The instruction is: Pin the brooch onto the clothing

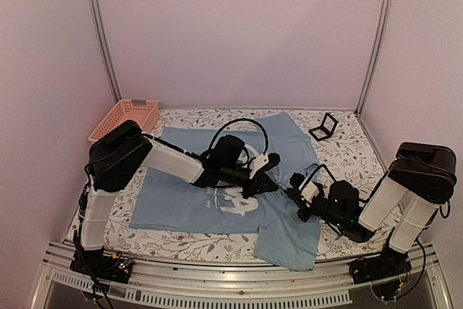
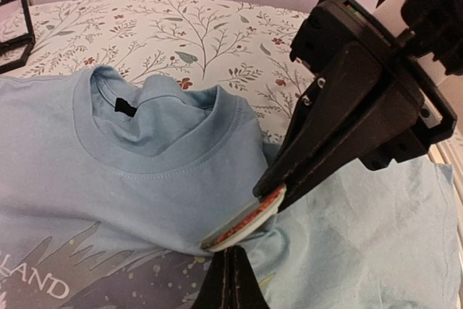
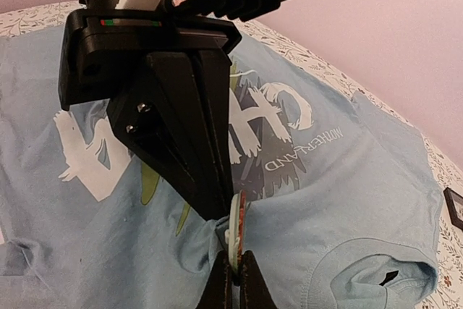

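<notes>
The clothing (image 1: 181,193), a light blue T-shirt w/ white letters, is spread flat on the flower-pattern table cover (image 1: 347,150), w/ the collar toward the right side. Both arms are stretched over it and their tips are met at one spot, near the shirt's right side, a little below the collar and just beside the edge of the print.

The brooch (image 2: 242,223) is found at this spot. It is seen almost edge-on: a small round disc, pale underneath, w/ an orange-red rim. It is lifted slightly off the cloth, and the fabric under it is pulled up in a small fold.

The right gripper (image 3: 235,262) is nearly closed. Only a thin slit is left btw. its fingers, and the lower edge of the brooch is pinched in it.

The left gripper (image 2: 231,258) is also closed to a thin line, and its tip is touching the brooch from the opposite side. Whether the disc, the fabric or nothing is clamped there cannot be told.

An orange basket (image 1: 124,119) is placed at the far left corner, off the shirt. A small black case (image 1: 323,127) is standing open at the far right, well apart from the grippers.
</notes>
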`<state>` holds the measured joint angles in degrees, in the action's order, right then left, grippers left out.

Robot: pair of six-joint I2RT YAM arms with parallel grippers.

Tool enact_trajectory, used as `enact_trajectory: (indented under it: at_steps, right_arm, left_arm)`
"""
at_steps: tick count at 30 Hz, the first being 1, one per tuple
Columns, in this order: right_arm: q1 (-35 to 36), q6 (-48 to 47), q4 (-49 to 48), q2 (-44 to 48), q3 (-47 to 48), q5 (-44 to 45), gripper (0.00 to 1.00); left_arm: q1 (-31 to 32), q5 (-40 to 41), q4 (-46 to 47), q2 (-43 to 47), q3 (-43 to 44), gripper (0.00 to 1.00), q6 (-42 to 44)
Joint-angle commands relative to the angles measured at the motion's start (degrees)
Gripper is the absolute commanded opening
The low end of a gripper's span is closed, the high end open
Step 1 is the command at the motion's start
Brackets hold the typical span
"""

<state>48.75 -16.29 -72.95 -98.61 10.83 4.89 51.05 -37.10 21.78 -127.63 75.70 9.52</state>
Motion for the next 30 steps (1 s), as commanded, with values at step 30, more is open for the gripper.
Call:
enact_trajectory:
  at_steps: [30]
  right_arm:
    - [-3.29,7.99,-1.67,1.14,1.69,-15.96,0.0]
  left_arm:
    - [0.9,2.19,-1.82,-7.02,4.1,0.0,0.57]
